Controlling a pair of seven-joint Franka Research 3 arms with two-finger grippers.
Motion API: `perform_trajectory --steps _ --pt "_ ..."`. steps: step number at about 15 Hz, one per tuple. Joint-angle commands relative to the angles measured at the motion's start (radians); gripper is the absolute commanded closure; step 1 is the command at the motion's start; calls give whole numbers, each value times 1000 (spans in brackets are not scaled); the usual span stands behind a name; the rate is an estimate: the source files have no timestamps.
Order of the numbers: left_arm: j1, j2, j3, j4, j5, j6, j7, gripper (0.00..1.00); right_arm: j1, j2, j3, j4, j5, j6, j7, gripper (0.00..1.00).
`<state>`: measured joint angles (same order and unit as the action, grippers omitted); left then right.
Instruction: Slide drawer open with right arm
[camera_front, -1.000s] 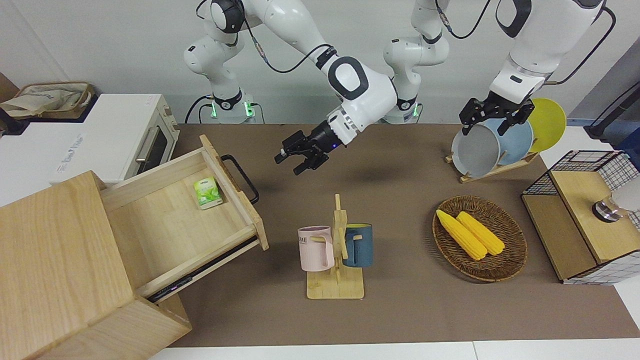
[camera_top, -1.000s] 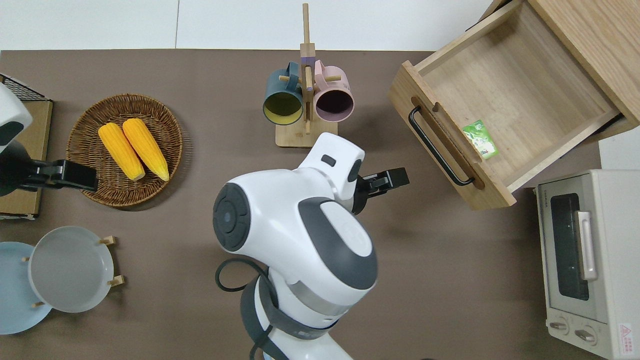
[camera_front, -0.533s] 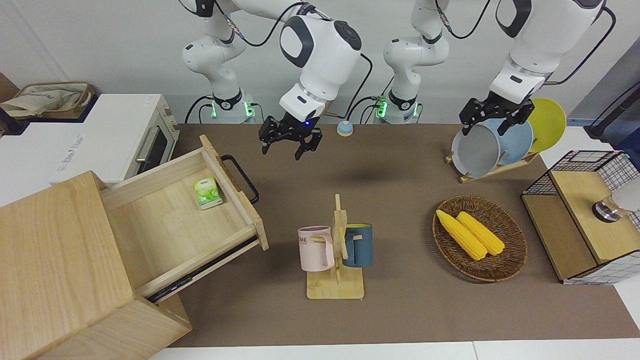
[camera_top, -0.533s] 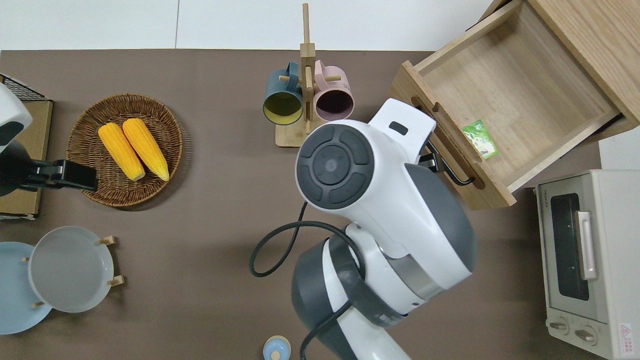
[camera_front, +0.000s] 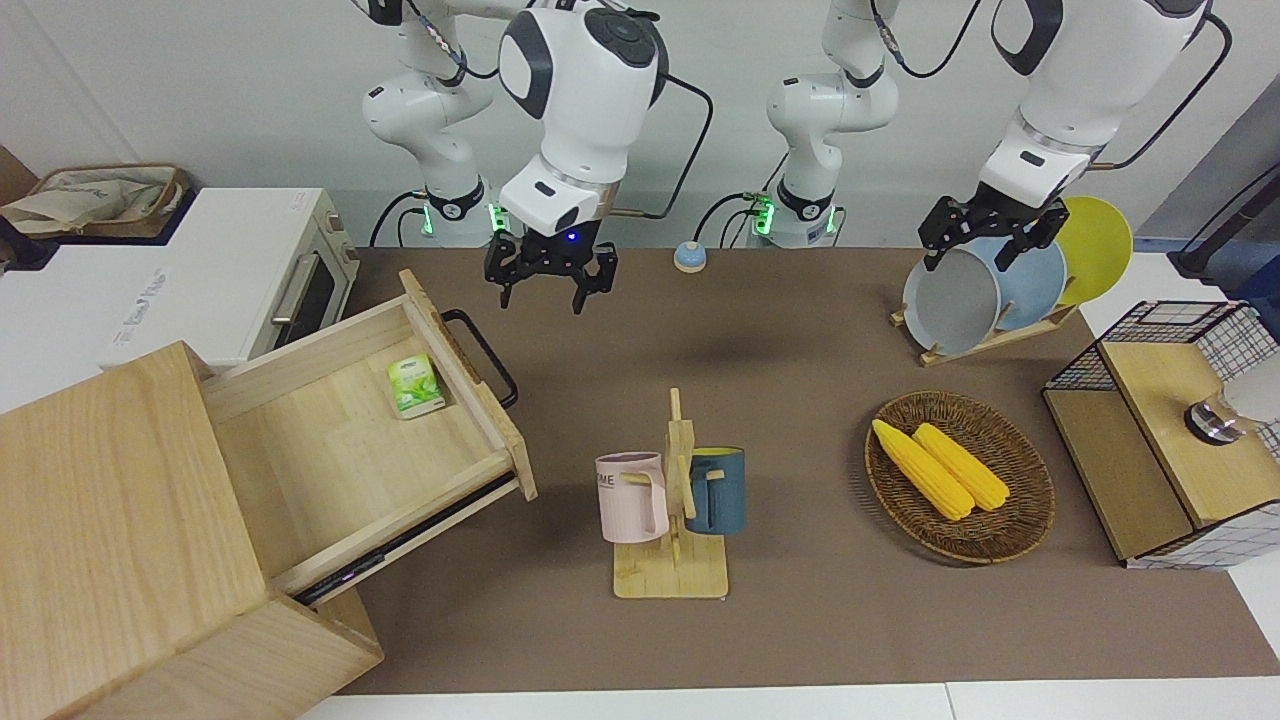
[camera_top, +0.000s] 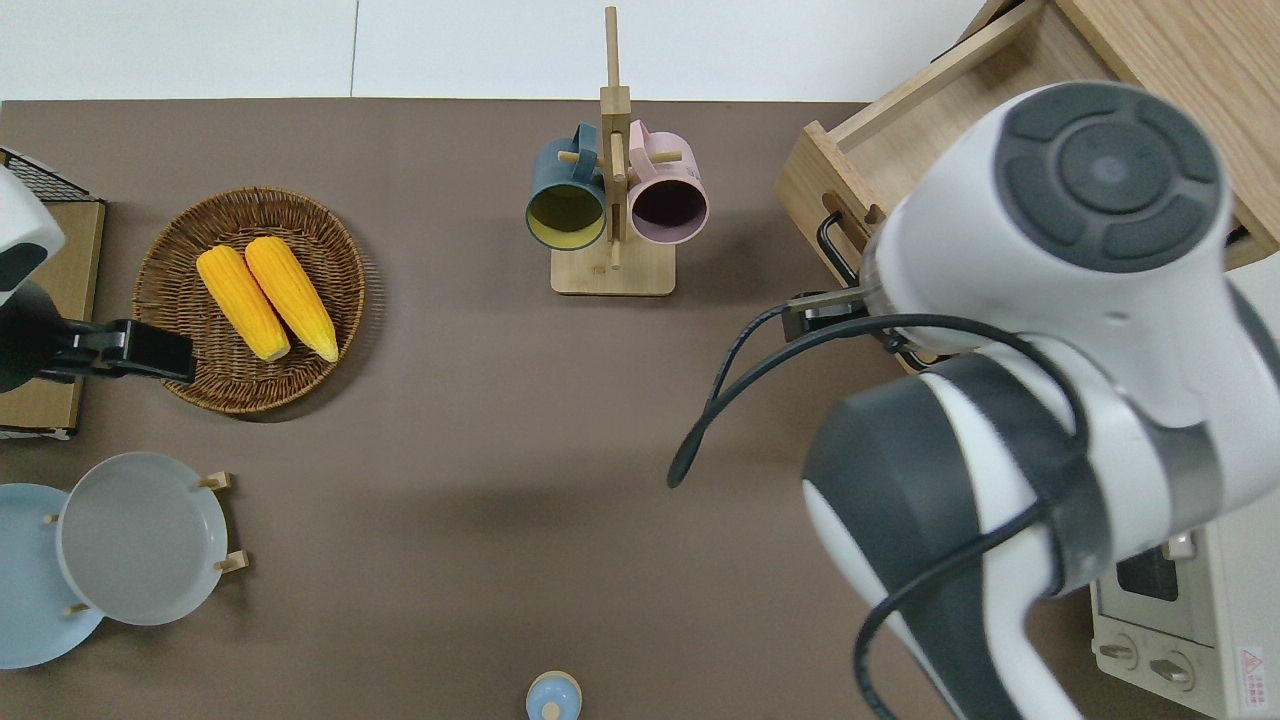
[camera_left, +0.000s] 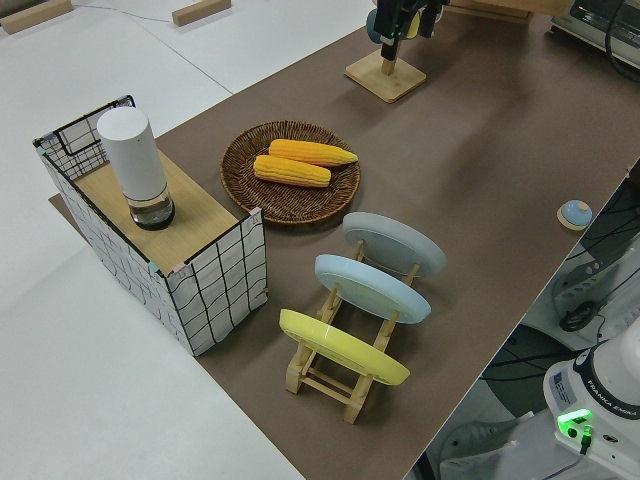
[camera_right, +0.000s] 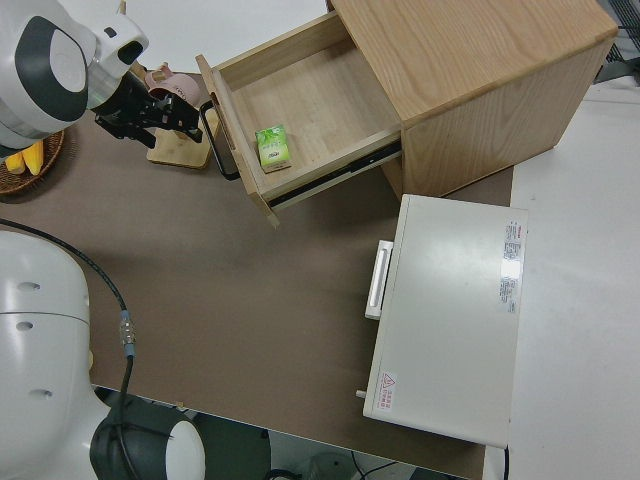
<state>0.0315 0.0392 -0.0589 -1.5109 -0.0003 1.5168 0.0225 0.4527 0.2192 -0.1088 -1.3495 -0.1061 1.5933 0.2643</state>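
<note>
the right gripper (camera_front: 548, 284), fingers spread and holding nothing, is rising and moving toward the black handle (camera_front: 480, 355) at its 7 o'clock, but the pull looks finished: the drawer (camera_front: 350, 440) is standing wide open. the overhead view is hiding it under the arm; the right side view is showing the green packet (camera_right: 272, 147) inside. the left arm is parked.

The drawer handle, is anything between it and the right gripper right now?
Nothing visible. The right gripper hangs open in the air near the handle of the pulled-out drawer, with only bare table between them.
</note>
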Motion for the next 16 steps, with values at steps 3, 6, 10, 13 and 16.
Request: perform_trajectory --steps 3,6,10,13,16 --pt "5 11 -7 26 17 -20 10 7 -146 -52 32 -30 120 13 -183 13" --pt "5 11 -7 26 17 -20 10 7 -225 -69 32 -63 134 4 -311 13" --pt "5 11 -7 24 17 -20 10 7 -301 -86 32 -92 134 -13 -372 11" --pt "5 11 -7 26 17 -20 10 7 -339 -87 31 -92 137 -19 -384 11" --pt "5 11 -7 24 17 -20 10 7 -339 -81 23 -89 121 -16 -341 11"
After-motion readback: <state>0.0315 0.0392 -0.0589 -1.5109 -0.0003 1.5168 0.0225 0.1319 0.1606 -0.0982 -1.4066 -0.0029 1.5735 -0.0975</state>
